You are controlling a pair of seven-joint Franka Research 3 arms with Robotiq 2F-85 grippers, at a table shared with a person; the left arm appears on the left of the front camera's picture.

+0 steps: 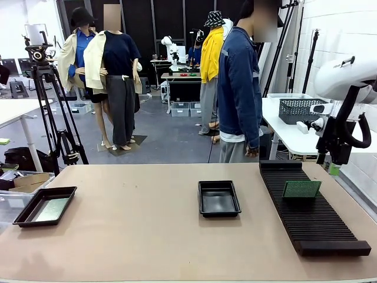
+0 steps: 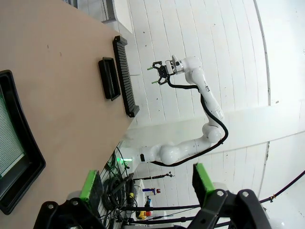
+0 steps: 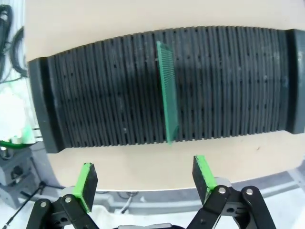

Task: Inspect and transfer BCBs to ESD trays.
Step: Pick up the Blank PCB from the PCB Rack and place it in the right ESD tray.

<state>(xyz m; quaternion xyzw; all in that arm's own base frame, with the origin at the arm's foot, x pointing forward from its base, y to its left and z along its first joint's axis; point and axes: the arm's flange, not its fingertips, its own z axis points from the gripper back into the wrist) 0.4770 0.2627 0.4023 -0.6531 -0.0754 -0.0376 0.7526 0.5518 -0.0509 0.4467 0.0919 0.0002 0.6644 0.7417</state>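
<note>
Green BCB [image 3: 167, 93] is standing upright in rack [image 3: 95, 95] at right; my R gripper [image 3: 143, 174] is hovering spread nr it, L gripper [image 2: 147, 181] spread too.

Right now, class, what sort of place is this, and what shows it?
Probably a robotics lab for electronics handling: the right gripper, open, faces a slotted rack holding a green BCB, black ESD trays sit on the table, and a camera tripod stands beside it.
</note>
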